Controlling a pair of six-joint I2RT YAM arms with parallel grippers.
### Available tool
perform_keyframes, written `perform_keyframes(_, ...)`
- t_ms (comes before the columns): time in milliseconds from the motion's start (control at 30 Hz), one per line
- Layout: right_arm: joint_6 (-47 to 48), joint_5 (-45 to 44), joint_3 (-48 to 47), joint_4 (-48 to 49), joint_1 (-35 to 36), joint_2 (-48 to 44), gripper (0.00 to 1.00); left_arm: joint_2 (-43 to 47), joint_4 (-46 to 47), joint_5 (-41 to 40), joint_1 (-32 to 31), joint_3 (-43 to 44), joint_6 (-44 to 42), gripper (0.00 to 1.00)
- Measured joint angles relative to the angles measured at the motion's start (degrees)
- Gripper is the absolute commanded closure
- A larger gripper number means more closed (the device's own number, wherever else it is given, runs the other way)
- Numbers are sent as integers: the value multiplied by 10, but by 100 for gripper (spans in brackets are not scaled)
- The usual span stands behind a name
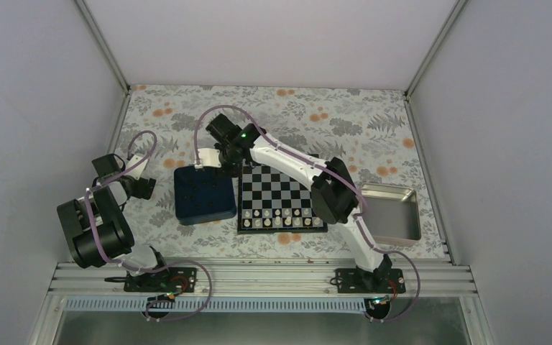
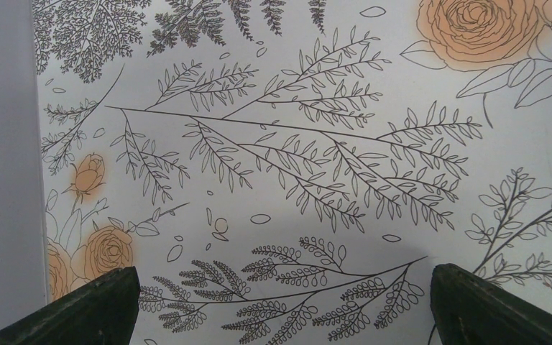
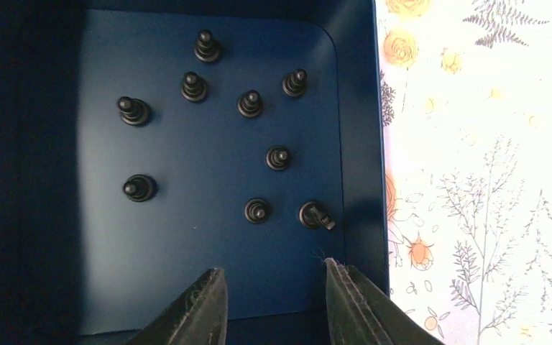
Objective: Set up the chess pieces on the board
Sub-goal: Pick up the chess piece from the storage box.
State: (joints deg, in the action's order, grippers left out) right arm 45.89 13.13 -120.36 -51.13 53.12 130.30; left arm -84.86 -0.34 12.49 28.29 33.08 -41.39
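Several tiny black chess pieces (image 3: 250, 103) stand scattered on the floor of a dark blue tray (image 3: 187, 244). My right gripper (image 3: 273, 267) hangs open over the tray's far right corner with nothing between its fingers. The closest pieces (image 3: 257, 210) stand just ahead of the fingertips. From above, the right gripper (image 1: 214, 162) is over the tray (image 1: 203, 195), left of the board (image 1: 280, 188). No black pieces show on the board. My left gripper (image 2: 282, 269) is wide open over the bare floral cloth; from above it (image 1: 139, 185) sits left of the tray.
Tiny white pieces (image 1: 280, 218) fill the board's two near rows. A silver metal tray (image 1: 392, 212) lies right of the board, partly behind the right arm's elbow (image 1: 334, 190). Enclosure walls stand close on the left, right and back.
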Motion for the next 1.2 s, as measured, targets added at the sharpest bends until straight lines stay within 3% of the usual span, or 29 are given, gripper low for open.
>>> perform_keyframes(200, 2, -4, 1, 32, -3, 35, 71, 0, 0, 0, 1, 0, 0, 0)
perform_keyframes(1200, 6, -49, 6, 109, -3, 86, 68, -2, 5, 2, 4, 0, 0, 0)
